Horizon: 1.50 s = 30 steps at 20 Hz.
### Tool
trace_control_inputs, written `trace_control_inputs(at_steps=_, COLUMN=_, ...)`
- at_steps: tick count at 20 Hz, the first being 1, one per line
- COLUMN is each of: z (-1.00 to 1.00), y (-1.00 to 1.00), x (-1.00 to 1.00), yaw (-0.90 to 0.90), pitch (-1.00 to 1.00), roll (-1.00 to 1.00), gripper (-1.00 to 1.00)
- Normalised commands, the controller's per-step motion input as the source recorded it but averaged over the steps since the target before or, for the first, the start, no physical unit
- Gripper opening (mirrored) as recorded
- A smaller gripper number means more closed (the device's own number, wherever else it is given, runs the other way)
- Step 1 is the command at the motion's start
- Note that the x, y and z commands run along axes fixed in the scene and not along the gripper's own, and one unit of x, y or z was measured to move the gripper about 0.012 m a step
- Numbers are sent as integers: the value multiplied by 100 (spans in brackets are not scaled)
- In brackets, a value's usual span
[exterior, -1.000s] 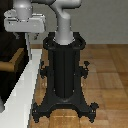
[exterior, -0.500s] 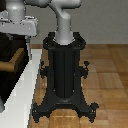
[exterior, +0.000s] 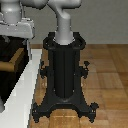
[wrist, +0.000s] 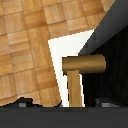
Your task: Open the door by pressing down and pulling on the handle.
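The wrist view looks straight down on the handle (wrist: 80, 75), a brown wooden bar with a bent arm standing out from the dark door (wrist: 112, 55), with the white frame (wrist: 67, 47) beside it and wood floor (wrist: 25, 45) beyond. The exterior view shows only an end of the handle (exterior: 15, 60) at its left edge, under the arm's grey wrist, against the door (exterior: 7, 70) and frame (exterior: 22, 95); it also shows the black pedestal (exterior: 65, 75). The gripper (wrist: 62, 104) appears in the wrist view as a dark body with two fingertips (wrist: 22, 103) set wide apart, flanking the handle's arm; they are not closed on it.
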Motion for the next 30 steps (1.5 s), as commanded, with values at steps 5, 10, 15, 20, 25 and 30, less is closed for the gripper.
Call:
trace_control_inputs(at_steps=5, z=-40, y=-40, x=0, yaw=0, pitch=0, roll=0, gripper=100)
trace_control_inputs(at_steps=10, z=-60, y=-60, x=0, yaw=0, pitch=0, roll=0, gripper=100)
trace_control_inputs(at_steps=15, z=-80, y=-40, x=0, yaw=0, pitch=0, roll=0, gripper=100)
trace_control_inputs(at_steps=20, z=-20, y=0, x=0, yaw=0, pitch=0, roll=0, gripper=100)
trace_control_inputs(at_steps=25, z=0, y=0, x=0, yaw=0, pitch=0, roll=0, gripper=100)
trace_control_inputs(at_steps=30, z=0, y=0, x=0, yaw=0, pitch=0, roll=0, gripper=100)
